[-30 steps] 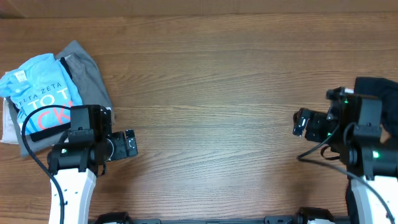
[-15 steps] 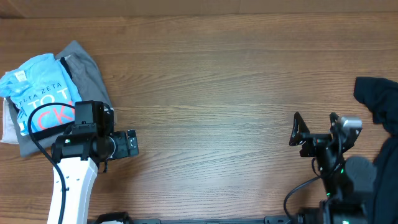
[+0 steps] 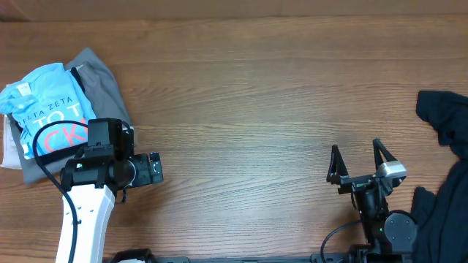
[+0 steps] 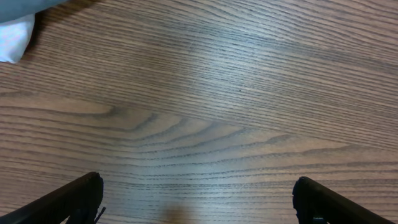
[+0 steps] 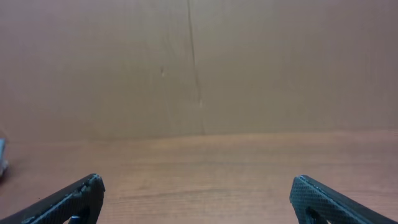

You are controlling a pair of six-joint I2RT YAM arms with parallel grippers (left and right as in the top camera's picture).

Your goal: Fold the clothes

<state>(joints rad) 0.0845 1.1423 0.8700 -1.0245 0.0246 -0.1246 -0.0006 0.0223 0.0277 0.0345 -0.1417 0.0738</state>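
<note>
From overhead I see the folded-looking pile of clothes at about 9 to 10 o'clock on the wooden counter (image 3: 241, 88). The sky-blue T-shirt (image 3: 45, 109) lies on top with its white and pink-red lettering facing up, and a grey garment (image 3: 104, 82) spreads out beneath it toward 1 o'clock. A white garment (image 3: 9, 150) peeks out at the pile's 8 o'clock edge. My left arm (image 3: 84, 212) comes in from 7 o'clock, and its wrist housing overlaps the pile's lower right corner in this view. The left pincer (image 3: 153, 169) points almost straight down, just beyond the grey cloth. Its wrist camera shows the left pincer (image 4: 196, 190) spread wide, with both tips in the bottom corners and only bare wood grain between them. A corner of the white garment (image 4: 13, 38) sits at that frame's 10 o'clock. The tips do not touch the wood. A black garment (image 3: 447, 117) is bunched at the counter's 3 o'clock edge, and more black cloth trails down toward 5 o'clock. The right pincer (image 3: 358, 162) stands near 5 o'clock, apart from that cloth, with its fingers splayed open and gripping nothing. In its own camera the right pincer (image 5: 196, 186) looks level across the counter at a plain brown wall (image 5: 199, 62).
</note>
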